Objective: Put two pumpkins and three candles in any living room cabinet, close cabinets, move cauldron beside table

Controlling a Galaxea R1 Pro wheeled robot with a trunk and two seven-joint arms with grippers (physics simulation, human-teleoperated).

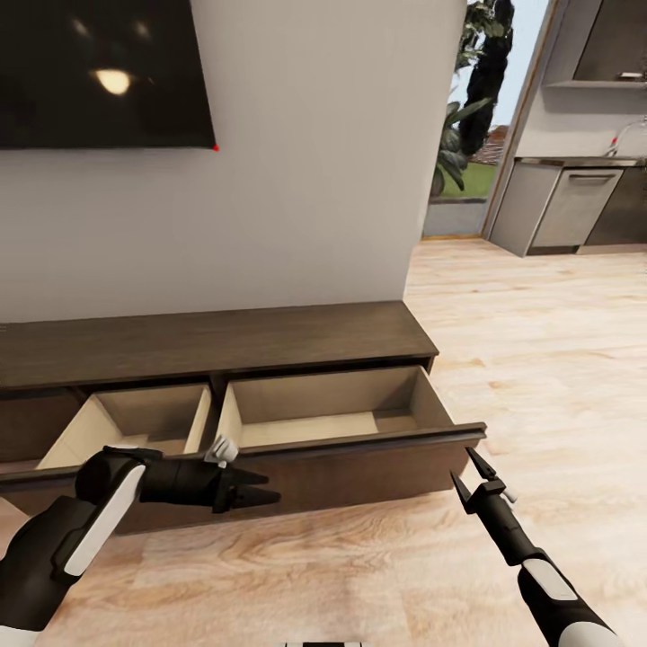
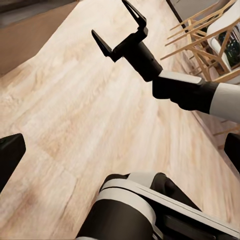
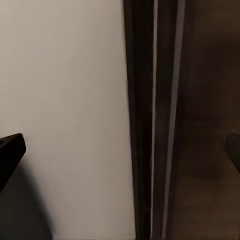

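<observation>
Head view shows the cabinet [image 1: 216,346] against the wall with two drawers [image 1: 346,409] pulled out and bare, presumably ready for pumpkins and candles, while the empty right claw [image 1: 470,469] stands wide by the front's corner and the left claw [image 1: 256,486] is wide open too.

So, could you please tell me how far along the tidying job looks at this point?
Done: the long dark-brown wooden cabinet has two drawers pulled out, the right drawer showing a bare pale interior. In hand: nothing; the left gripper and right gripper are open. Left: loading pumpkins and candles, closing up, placing the cauldron.
</observation>
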